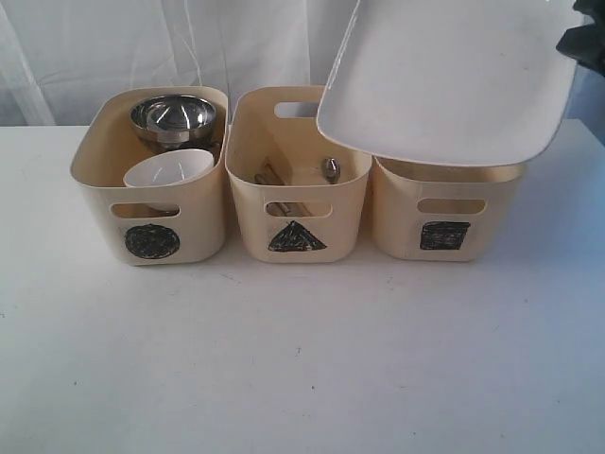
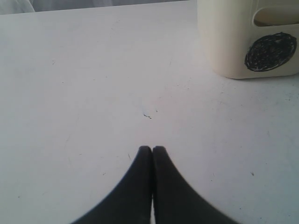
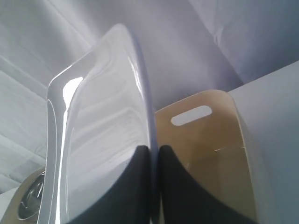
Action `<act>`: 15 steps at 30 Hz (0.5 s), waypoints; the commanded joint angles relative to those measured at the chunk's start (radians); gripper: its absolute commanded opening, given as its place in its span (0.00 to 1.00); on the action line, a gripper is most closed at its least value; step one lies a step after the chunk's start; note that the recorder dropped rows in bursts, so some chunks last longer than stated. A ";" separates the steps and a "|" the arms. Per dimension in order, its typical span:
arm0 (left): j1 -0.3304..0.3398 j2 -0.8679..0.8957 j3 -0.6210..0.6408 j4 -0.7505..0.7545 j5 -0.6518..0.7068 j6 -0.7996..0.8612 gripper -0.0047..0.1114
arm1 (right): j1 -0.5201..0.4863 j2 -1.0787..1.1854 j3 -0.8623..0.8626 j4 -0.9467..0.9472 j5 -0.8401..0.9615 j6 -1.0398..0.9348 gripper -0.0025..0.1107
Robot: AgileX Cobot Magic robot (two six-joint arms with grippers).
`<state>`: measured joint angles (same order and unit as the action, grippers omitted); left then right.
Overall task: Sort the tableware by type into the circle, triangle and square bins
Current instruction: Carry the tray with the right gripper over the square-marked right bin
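Right gripper [image 3: 154, 148] pinches the rim of the large white square plate [image 3: 103, 121], holding it tilted above the cream plastic square-marked bin [image 1: 397, 227], one corner overhanging the triangle-marked bin [image 1: 250, 208]. That bin holds wooden chopsticks [image 1: 271, 176] and steel cutlery [image 1: 331, 168]. The circle-marked bin [image 1: 99, 213] holds a large steel bowl [image 1: 174, 113] and a small white bowl [image 1: 170, 170]; mugs cannot be made out. Only the plate seems left. It looks wider than the bin's mouth, so probably needs to go in edge-on. Left gripper [image 2: 152, 149], jaws together, hovers over the white table [image 2: 93, 93], well clear.
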<state>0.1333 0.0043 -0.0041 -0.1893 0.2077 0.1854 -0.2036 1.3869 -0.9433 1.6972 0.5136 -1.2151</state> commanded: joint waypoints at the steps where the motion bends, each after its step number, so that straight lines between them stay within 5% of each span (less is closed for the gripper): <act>1: -0.005 -0.004 0.004 -0.010 0.002 -0.006 0.04 | -0.007 -0.014 -0.013 0.047 -0.056 0.008 0.02; 15: -0.005 -0.004 0.004 -0.010 0.002 -0.006 0.04 | -0.009 -0.041 -0.013 0.047 -0.229 -0.050 0.02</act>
<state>0.1333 0.0043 -0.0041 -0.1893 0.2077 0.1854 -0.2078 1.3622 -0.9433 1.7051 0.2995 -1.2594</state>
